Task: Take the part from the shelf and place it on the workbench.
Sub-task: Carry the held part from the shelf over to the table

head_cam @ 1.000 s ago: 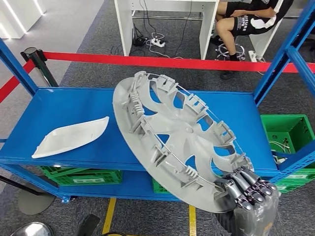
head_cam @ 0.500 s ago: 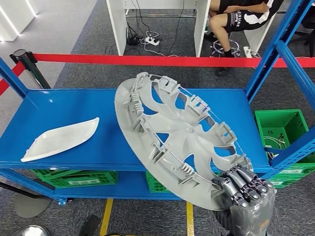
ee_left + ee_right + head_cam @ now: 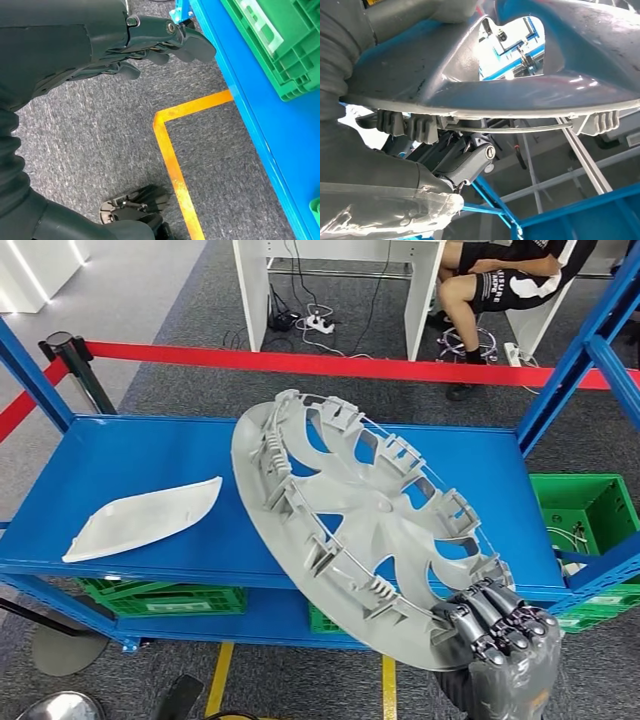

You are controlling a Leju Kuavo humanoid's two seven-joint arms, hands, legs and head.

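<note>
A large grey wheel cover [image 3: 362, 530] hangs tilted in front of the blue shelf [image 3: 151, 460], its ribbed inner side facing me. My right hand [image 3: 502, 635] grips it at the lower right rim, fingers curled over the edge. In the right wrist view the cover's rim [image 3: 546, 80] runs just above my right hand [image 3: 463, 165], whose fingers hook behind it. My left hand [image 3: 151, 35] hangs over the grey carpet beside the shelf base, fingers stretched out and holding nothing.
A white curved trim piece [image 3: 143, 517] lies on the shelf's left half. Green crates [image 3: 581, 505] sit at the right and under the shelf. Red barrier tape [image 3: 340, 365] runs behind, with a person [image 3: 513, 280] seated at a white desk beyond. A yellow floor line [image 3: 177, 165] borders the shelf.
The whole view swayed sideways and came back, so the camera moved. The wheel cover stays in my right hand at the same tilt.
</note>
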